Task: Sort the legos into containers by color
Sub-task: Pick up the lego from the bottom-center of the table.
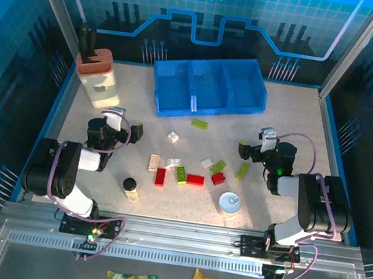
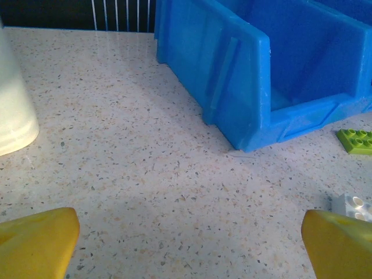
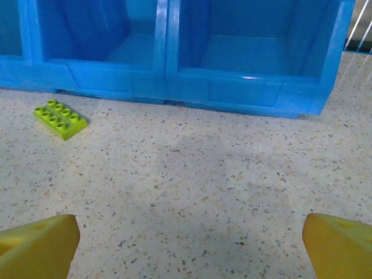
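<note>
The legos lie scattered mid-table: red (image 1: 195,179), lime green (image 1: 180,174) and white (image 1: 207,163) bricks, plus a green one (image 1: 199,123) near the containers. The containers (image 1: 207,87) are three joined blue compartments at the back. My left gripper (image 1: 125,122) hovers left of the bricks, open, its yellow fingertips (image 2: 40,241) wide apart over bare table. Ahead of it are the bin's corner (image 2: 256,87), a green brick (image 2: 356,140) and a white brick (image 2: 352,204). My right gripper (image 1: 255,142) is open too, fingertips (image 3: 337,244) spread, facing the bin (image 3: 174,58) and a green brick (image 3: 60,119).
A tan holder (image 1: 97,76) stands at the back left, its cream side (image 2: 14,110) close to my left gripper. A round tin can (image 1: 229,203) and a small black-capped bottle (image 1: 129,187) stand near the front. Blue walls ring the table.
</note>
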### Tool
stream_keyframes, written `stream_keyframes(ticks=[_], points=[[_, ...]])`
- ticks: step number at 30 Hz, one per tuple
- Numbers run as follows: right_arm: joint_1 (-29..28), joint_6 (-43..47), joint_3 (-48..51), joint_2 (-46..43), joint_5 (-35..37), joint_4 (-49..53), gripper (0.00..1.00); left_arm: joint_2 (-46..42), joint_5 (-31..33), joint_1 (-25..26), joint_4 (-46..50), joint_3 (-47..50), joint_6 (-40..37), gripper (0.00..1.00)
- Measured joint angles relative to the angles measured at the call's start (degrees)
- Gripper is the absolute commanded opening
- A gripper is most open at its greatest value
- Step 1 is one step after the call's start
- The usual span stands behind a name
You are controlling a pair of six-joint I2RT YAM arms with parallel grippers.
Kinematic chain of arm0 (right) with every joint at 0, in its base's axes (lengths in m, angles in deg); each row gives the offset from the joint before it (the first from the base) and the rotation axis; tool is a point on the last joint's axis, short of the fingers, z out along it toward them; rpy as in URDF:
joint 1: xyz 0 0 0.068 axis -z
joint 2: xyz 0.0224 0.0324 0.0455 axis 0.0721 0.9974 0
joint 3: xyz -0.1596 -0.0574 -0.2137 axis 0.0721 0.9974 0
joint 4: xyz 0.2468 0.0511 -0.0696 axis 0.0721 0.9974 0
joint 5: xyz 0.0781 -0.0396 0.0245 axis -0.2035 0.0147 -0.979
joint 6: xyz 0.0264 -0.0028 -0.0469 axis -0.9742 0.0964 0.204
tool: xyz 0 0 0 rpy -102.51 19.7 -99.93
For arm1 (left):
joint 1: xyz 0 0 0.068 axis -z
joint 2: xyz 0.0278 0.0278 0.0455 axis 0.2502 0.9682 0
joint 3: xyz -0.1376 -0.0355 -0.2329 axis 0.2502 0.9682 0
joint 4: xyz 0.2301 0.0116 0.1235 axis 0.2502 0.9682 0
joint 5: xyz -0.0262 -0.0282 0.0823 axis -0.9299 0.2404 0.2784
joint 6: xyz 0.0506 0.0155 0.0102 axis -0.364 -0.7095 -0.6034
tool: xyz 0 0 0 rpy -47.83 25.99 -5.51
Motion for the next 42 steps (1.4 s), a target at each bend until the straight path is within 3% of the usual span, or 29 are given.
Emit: stream_keyframes(ticks=[42], points=[[0.2, 0.0, 0.0, 0.0, -0.7, -0.2, 1.00, 0.0, 0.3, 0.0, -2.8, 1.2, 0.1, 0.99]])
